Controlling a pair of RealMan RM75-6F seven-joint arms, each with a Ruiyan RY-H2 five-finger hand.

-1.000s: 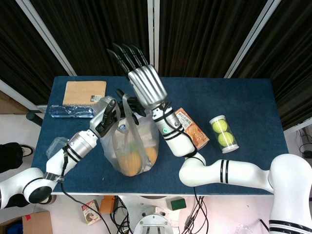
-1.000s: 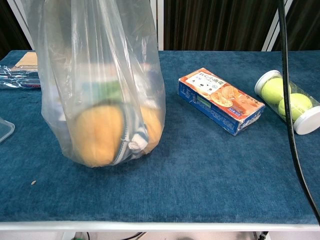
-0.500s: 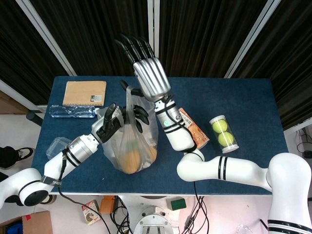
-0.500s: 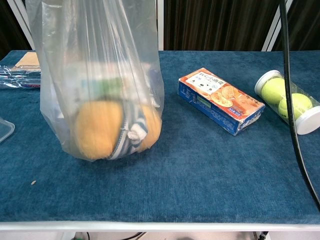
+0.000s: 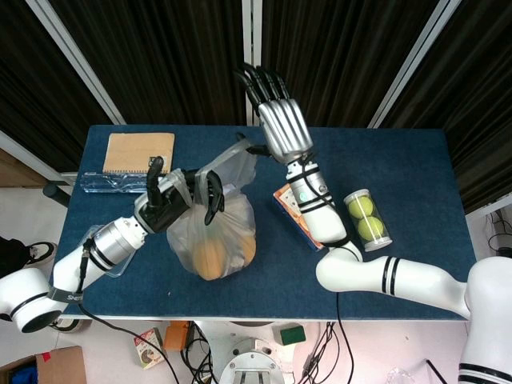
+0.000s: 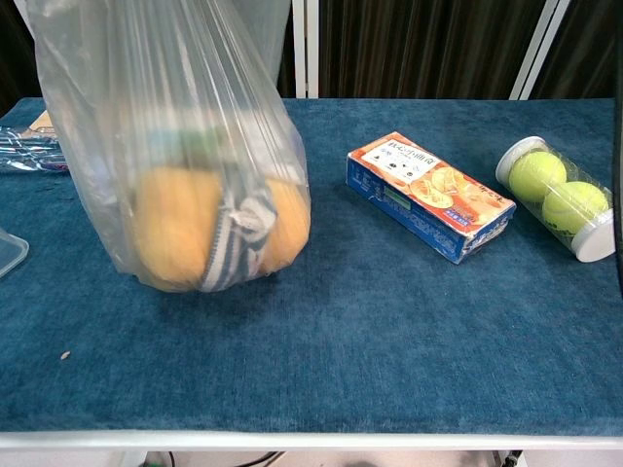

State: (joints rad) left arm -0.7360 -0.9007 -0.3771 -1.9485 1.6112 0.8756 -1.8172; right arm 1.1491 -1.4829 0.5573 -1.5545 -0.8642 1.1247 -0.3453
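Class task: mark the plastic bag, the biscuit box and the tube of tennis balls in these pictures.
plastic bag [image 6: 185,146], chest view, on its clear front wall.
biscuit box [image 6: 428,195], chest view, on its orange top face.
tube of tennis balls [image 5: 366,218], head view, mid-tube.
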